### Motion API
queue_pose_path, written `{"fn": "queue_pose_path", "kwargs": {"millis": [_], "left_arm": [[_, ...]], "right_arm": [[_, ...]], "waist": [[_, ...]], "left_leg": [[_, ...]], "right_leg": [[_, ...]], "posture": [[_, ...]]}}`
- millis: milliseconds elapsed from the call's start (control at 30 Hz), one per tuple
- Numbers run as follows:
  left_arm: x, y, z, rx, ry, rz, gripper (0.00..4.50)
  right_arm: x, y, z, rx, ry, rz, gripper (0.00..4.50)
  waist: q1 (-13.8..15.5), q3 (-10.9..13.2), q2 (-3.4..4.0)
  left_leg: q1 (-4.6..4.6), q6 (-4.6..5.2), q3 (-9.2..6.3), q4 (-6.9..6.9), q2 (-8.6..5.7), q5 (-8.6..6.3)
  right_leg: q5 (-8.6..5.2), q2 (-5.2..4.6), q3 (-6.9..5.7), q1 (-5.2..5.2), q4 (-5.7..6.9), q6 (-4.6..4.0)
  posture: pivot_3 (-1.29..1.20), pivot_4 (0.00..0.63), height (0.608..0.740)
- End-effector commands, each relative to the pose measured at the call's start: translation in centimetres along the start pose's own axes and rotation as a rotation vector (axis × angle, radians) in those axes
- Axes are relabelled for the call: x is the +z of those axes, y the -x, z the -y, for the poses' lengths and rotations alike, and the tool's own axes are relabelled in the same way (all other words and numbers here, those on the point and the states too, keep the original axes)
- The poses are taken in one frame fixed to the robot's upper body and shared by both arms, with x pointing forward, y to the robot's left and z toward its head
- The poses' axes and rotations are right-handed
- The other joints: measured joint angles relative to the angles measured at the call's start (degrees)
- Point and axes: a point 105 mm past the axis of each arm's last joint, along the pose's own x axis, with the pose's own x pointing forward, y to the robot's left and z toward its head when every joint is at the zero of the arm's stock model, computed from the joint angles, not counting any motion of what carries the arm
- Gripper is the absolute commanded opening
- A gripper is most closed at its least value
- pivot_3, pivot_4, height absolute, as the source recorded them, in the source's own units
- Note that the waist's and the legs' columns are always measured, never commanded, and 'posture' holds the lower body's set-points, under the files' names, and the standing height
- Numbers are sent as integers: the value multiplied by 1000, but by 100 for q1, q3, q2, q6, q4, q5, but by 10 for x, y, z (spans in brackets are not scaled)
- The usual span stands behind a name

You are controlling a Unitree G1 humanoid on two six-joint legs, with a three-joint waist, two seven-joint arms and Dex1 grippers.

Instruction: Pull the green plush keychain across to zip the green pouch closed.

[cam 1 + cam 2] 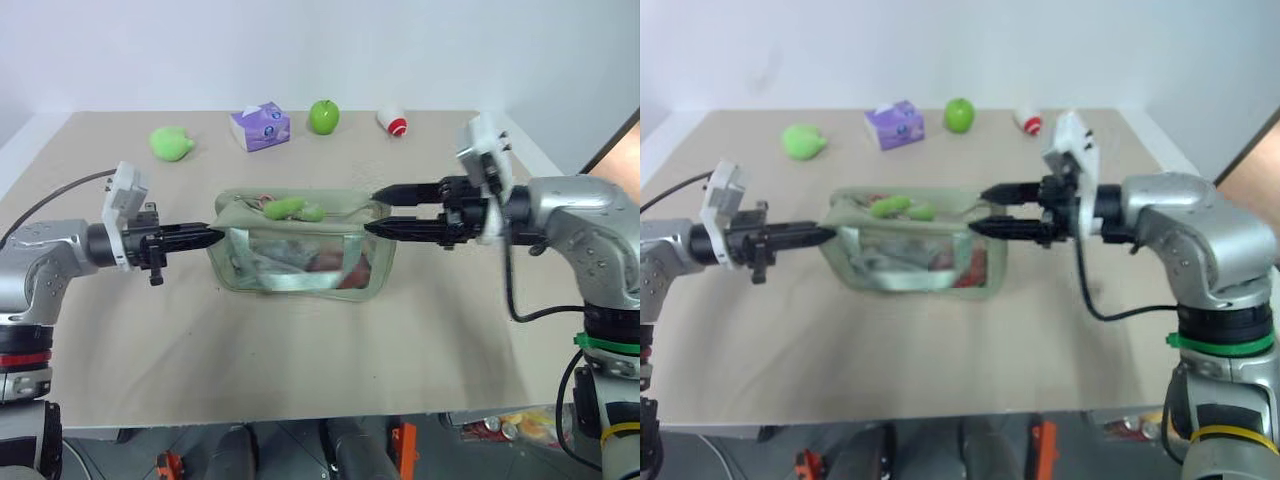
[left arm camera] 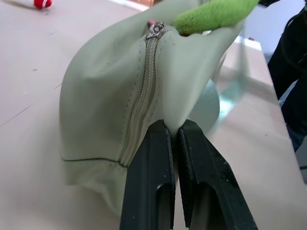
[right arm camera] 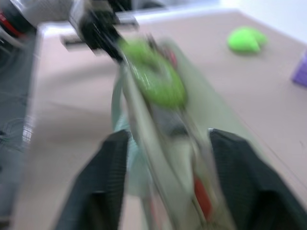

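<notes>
1. You see the green pouch (image 1: 300, 245) near the middle of the beige table (image 1: 300, 370), its clear window side facing you with contents showing through.
2. Your left gripper (image 1: 212, 238) reaches in level from the left, its fingers (image 2: 153, 191) pressed together on a fold of fabric at the pouch's left end, just beside the zipper (image 2: 144, 91).
3. In the left wrist view, the zipper's metal slider (image 2: 154, 29) sits at the top of that end, and the teeth below it look joined.
4. The green plush keychain (image 1: 292, 209) lies on top of the pouch, toward its left half, touching the fabric.
5. Your right gripper (image 1: 375, 210) comes in from the right, fingers (image 3: 110, 182) spread apart; one tip is above the pouch's right end and one at its edge. You are holding nothing there.
6. Along the far side of the table you have a loose green plush lump (image 1: 171, 143), a purple tissue box (image 1: 260, 126), a green apple (image 1: 323, 116) and a small red-and-white object (image 1: 393, 121), all well apart from the pouch.
</notes>
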Motion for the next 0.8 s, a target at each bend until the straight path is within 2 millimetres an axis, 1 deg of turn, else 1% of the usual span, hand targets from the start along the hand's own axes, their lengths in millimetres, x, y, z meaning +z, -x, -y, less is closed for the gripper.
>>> {"fn": "queue_pose_path", "kwargs": {"millis": [33, 100, 200, 267, 333, 433, 500, 633, 800], "left_arm": [[9, 1, 6, 4, -26, 36, 0], [9, 0, 7, 5, -24, 41, 0], [9, -1, 8, 6, -24, 43, 0], [9, -2, 8, 5, -26, 47, 0], [10, -2, 8, 6, -26, 53, 0], [10, -2, 8, 8, -27, 56, 0], [10, -2, 8, 13, -30, 60, 0], [10, -1, 9, 16, -29, 63, 0], [9, 0, 9, 25, -29, 69, 0]], "right_arm": [[50, 19, -3, -1, 136, 160, 3067], [59, 17, 5, -43, 176, 173, 3067], [61, 9, 9, -69, 239, 140, 3067], [49, -12, 14, -93, 364, 29, 3067], [36, -26, 18, -100, 458, -77, 3067], [19, -33, 18, -68, 614, -197, 3067], [11, -35, 20, -43, 703, -260, 3067], [9, -38, 21, -12, 739, -270, 3067], [13, -42, 19, 29, 751, -251, 3067]], "waist": [[-1, 2, 3], [-6, 2, 3], [-4, 1, 3], [-9, 1, 3], [-18, 2, 3], [-8, 3, 5], [13, 3, 5], [46, 3, 5], [48, 3, 5]], "left_leg": [[2, 0, 3, 0, 0, 0], [8, 0, 4, 1, 0, 0], [15, 1, 2, 1, 2, 1], [15, 1, 4, 2, 2, 1], [18, 1, 11, 2, 2, 1], [11, 1, 12, 0, 1, 1], [4, -1, 10, -1, 0, 0], [0, -10, 10, -2, -1, -8], [3, -8, 6, -3, 1, -9]], "right_leg": [[1, 0, 2, 0, 0, 1], [5, 0, 2, 1, 1, 2], [8, 1, -2, 6, 1, -1], [8, 0, -1, 7, 0, -1], [8, -2, 3, 5, 0, -1], [7, -2, 3, -1, 0, -2], [2, -2, 3, -3, -2, -1], [-9, -4, 3, -3, -4, -2], [-9, -2, -1, -3, -2, -4]], "posture": [[0, 150, 740], [0, 150, 740], [0, 150, 740], [0, 150, 740], [0, 150, 740], [0, 150, 740], [0, 150, 740], [0, 150, 740], [0, 150, 740]]}}
